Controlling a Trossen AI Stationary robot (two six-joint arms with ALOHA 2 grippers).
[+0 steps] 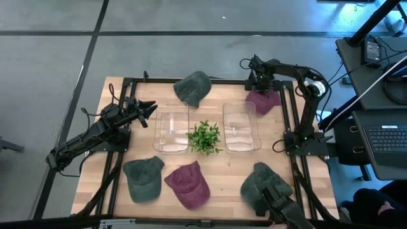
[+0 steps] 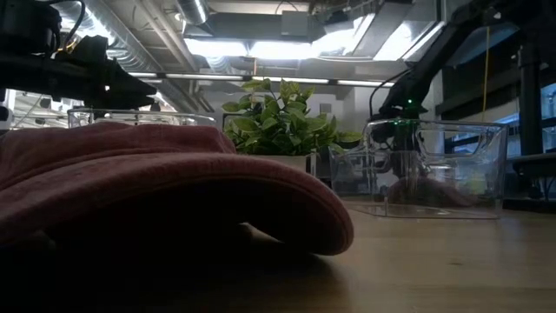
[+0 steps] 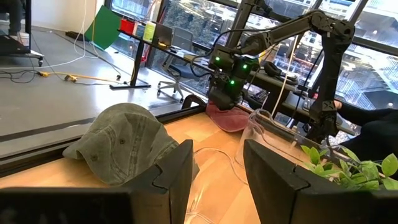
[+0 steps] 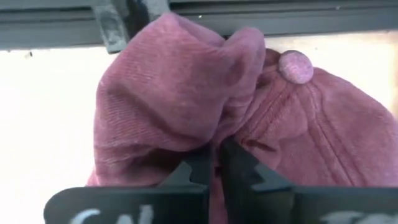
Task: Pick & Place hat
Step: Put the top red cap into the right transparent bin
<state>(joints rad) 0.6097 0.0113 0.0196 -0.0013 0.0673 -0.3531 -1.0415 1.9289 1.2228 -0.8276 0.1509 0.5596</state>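
High view, read from the left: we find the left gripper (image 1: 147,109) hovering over the tabletop (image 1: 222,181) beside the left bin (image 1: 172,130), holding nothing. Its fingers (image 3: 171,171) stand spread, as the left wrist view confirms. We judge this arm to be waiting.

Along the near edge lie a green hat (image 1: 143,178), a maroon hat (image 1: 187,184) and a second green hat (image 1: 264,187). None is being handled. A third green hat (image 1: 193,88) sits at the far edge, behind the left bin. A plant (image 1: 205,137) stands between the two bins.

Both bins look empty; the right bin (image 1: 241,127) holds no hat that we can see.

At the far right corner, the right gripper (image 1: 259,83) is down on the far maroon hat (image 1: 264,102). The right wrist view shows its fingers (image 4: 239,168) nearly together, pinching a fold of the crown cloth just below the top button. The hat rests on the tabletop, close to the frame rail, not yet lifted.

Our assessment: the task is at the grasp stage of its first hat. Lift, carry and release remain, presumably into the right bin nearby. No hat appears placed yet. The pinch takes only a thin fold, so slippage on lifting is a risk.
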